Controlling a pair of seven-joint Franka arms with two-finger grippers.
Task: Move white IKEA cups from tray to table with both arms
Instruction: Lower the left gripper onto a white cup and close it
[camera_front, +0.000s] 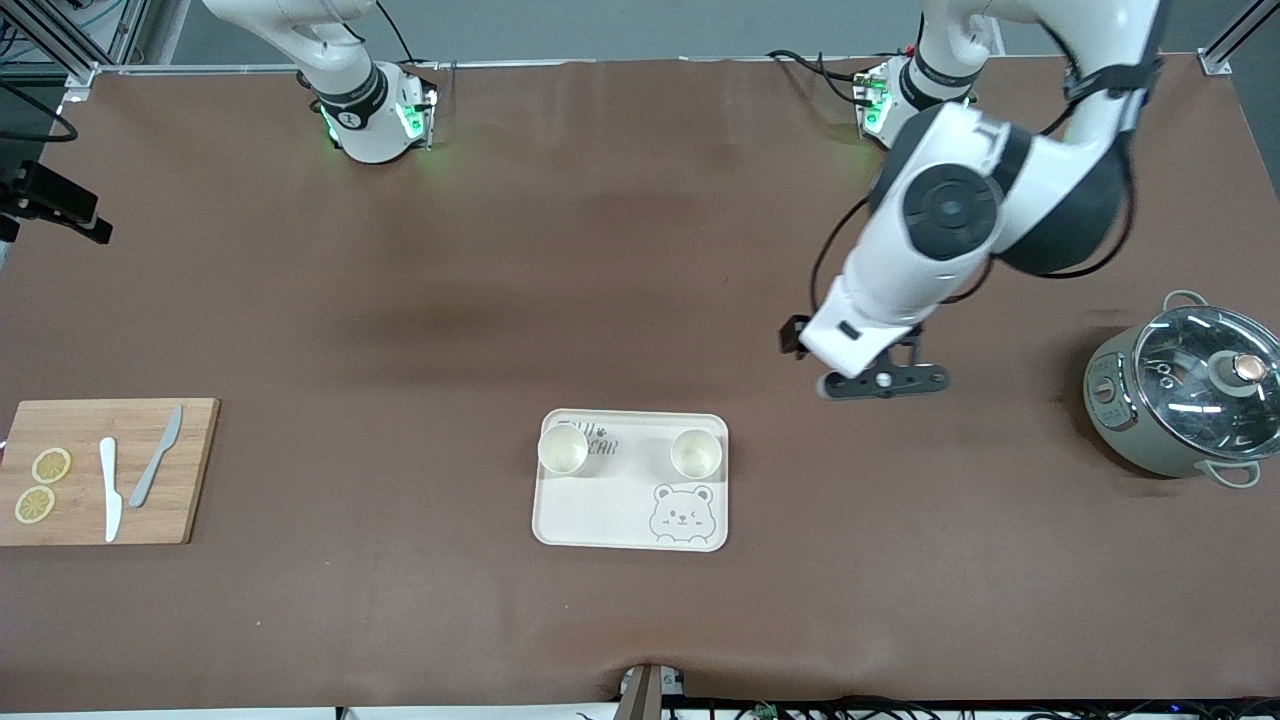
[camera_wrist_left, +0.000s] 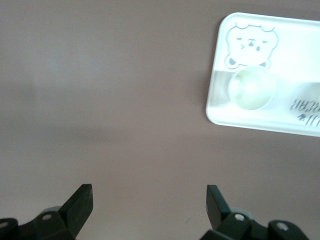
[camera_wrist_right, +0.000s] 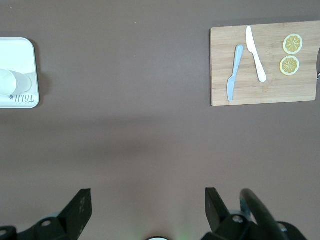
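Two white IKEA cups (camera_front: 563, 449) (camera_front: 696, 454) stand upright and apart on a cream bear-print tray (camera_front: 600, 510). My left gripper (camera_front: 885, 382) hangs over the bare brown table, off the tray's corner toward the left arm's end. In the left wrist view it (camera_wrist_left: 150, 192) is open and empty, with one cup (camera_wrist_left: 251, 87) on the tray (camera_wrist_left: 300, 50) apart from it. My right gripper (camera_wrist_right: 148, 197) is open and empty over bare table; its hand is partly in the front view, at the left edge. The right wrist view shows a cup (camera_wrist_right: 10, 81) at the tray's end (camera_wrist_right: 17, 52).
A bamboo cutting board (camera_front: 80, 420) lies at the right arm's end, with two lemon slices (camera_front: 51, 465), a white knife (camera_front: 110, 490) and a grey knife (camera_front: 155, 460). A grey pot with a glass lid (camera_front: 1185, 395) stands at the left arm's end.
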